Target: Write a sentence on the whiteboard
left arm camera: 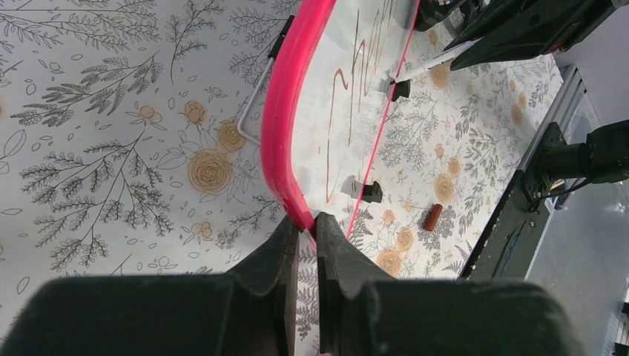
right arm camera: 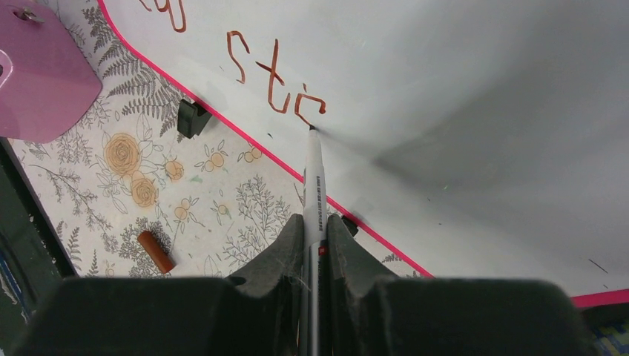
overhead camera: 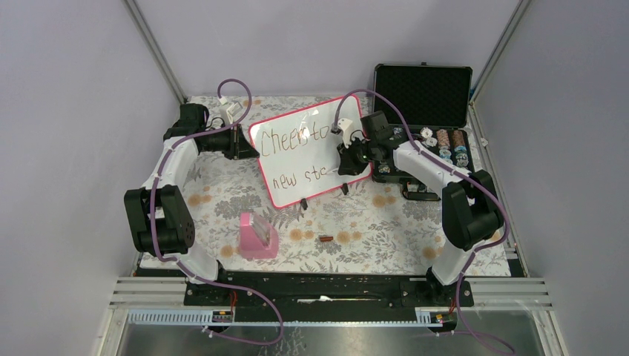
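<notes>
RIGHT ARM AT THE BOARD: My right pincer (right arm camera: pixel 315 222) is clamped tight on a marker (right arm camera: pixel 314 174). The marker juts straight out past my fingertips, its tip pressed to the whiteboard (right arm camera: pixel 482 89) at the foot of the last letter on the lower line. The sentence (overhead camera: pixel 295 138) reads "Cheers to" above and roughly "new sta" below, and that last letter looks unfinished. My left pincer (left arm camera: pixel 308 226) is pinched closed on the board's pink frame (left arm camera: pixel 284 126) at one short end, steadying it. From there the board runs along its long axis toward my right pincer.

The relation that counts is this: the board lies dead ahead of the right pincer, touching the marker tip, and its long axis runs crosswise to the marker, left to right. The written letters sit left of the tip, and the bare white lies to its right and beyond it. The bottom frame edge passes between the tip and my fingers, with one black foot (right arm camera: pixel 191 117) off to the left.

By my reckoning, the coming stroke must travel rightward along that axis, parallel to the frame, without drifting down onto it. The right arm does the writing. The left is nearer the start of the line and only holds. A brown stub (right arm camera: pixel 156 252), perhaps the cap, lies low and left of the right pincer.
</notes>
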